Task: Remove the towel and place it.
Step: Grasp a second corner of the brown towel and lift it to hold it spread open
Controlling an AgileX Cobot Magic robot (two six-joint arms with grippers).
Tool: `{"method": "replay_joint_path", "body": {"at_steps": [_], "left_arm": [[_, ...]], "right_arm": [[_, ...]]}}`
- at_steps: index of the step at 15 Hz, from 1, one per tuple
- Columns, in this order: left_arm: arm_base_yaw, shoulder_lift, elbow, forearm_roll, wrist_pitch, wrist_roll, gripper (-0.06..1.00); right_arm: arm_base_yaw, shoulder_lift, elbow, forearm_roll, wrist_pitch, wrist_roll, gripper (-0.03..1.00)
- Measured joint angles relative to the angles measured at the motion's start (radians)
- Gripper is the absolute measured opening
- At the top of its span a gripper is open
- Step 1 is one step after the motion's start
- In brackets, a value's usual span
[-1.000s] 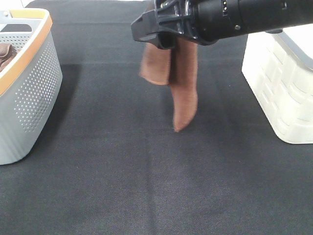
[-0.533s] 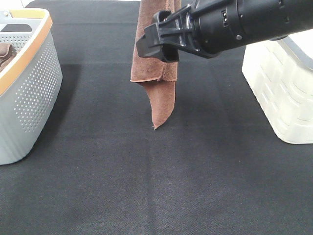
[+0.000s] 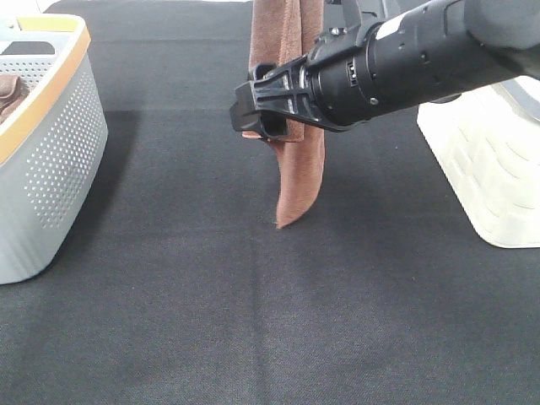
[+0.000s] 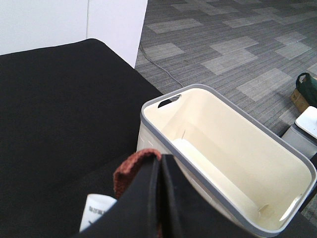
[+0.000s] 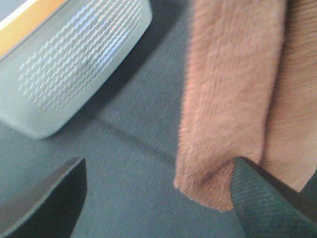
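Note:
The reddish-brown towel [image 3: 297,160] hangs in a long fold above the middle of the black table, its tip just over the cloth. In the left wrist view my left gripper [image 4: 161,166] is shut on the towel's top edge [image 4: 132,171], with the small white tag [image 4: 96,213] beside the fingers. This gripper is above the exterior view's top edge. My right gripper [image 3: 261,108] reaches in from the right and sits open at the towel's mid-height. In the right wrist view the towel [image 5: 228,99] hangs between the spread fingers [image 5: 49,198].
A grey basket with an orange rim [image 3: 51,143] stands at the left, with a darker brown cloth [image 3: 8,93] inside. It also shows in the right wrist view [image 5: 74,59]. An empty cream basket [image 3: 489,169] stands at the right and shows in the left wrist view [image 4: 223,163].
The right gripper has lowered along the towel and tilted. The towel now shows above it up to the top edge, and its tip swung slightly.

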Motion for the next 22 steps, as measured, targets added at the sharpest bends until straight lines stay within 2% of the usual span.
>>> {"method": "replay_joint_path", "body": {"at_steps": [3, 4, 5, 6, 7, 11, 12, 15, 17, 19, 20, 21, 22], "left_arm": [[0.0, 0.0, 0.0, 0.0, 0.007, 0.0, 0.0], [0.0, 0.0, 0.0, 0.0, 0.008, 0.0, 0.0], [0.0, 0.0, 0.0, 0.001, 0.008, 0.0, 0.0], [0.0, 0.0, 0.0, 0.019, 0.009, 0.0, 0.0], [0.0, 0.0, 0.0, 0.019, 0.009, 0.0, 0.0], [0.0, 0.0, 0.0, 0.048, 0.009, 0.0, 0.0], [0.0, 0.0, 0.0, 0.048, 0.01, 0.0, 0.0], [0.0, 0.0, 0.0, 0.105, 0.027, -0.003, 0.0], [0.0, 0.0, 0.0, 0.24, 0.082, -0.057, 0.0], [0.0, 0.0, 0.0, 0.348, 0.137, -0.104, 0.0], [0.0, 0.0, 0.0, 0.385, 0.177, -0.12, 0.0], [0.0, 0.0, 0.0, 0.403, 0.223, -0.127, 0.0], [0.0, 0.0, 0.0, 0.403, 0.223, -0.127, 0.0]], "right_arm": [[0.0, 0.018, 0.0, 0.0, -0.021, 0.006, 0.69], [0.0, 0.026, 0.0, -0.001, -0.031, 0.006, 0.62], [0.0, 0.026, 0.0, -0.001, -0.031, 0.006, 0.56], [0.0, 0.026, 0.0, -0.003, -0.033, 0.006, 0.42], [0.0, 0.026, 0.0, -0.003, -0.033, 0.006, 0.42], [0.0, 0.026, 0.0, -0.007, -0.029, 0.006, 0.04], [0.0, 0.026, 0.0, -0.007, -0.027, 0.006, 0.0], [0.0, 0.024, -0.001, -0.017, 0.026, 0.006, 0.0], [0.0, -0.016, -0.001, -0.045, 0.121, 0.006, 0.0], [0.0, -0.081, -0.001, -0.06, 0.2, 0.006, 0.0], [0.0, -0.111, -0.015, -0.074, 0.27, 0.006, 0.0], [0.0, -0.13, -0.043, -0.098, 0.351, 0.009, 0.0], [0.0, -0.13, -0.043, -0.098, 0.351, 0.009, 0.0]]}}
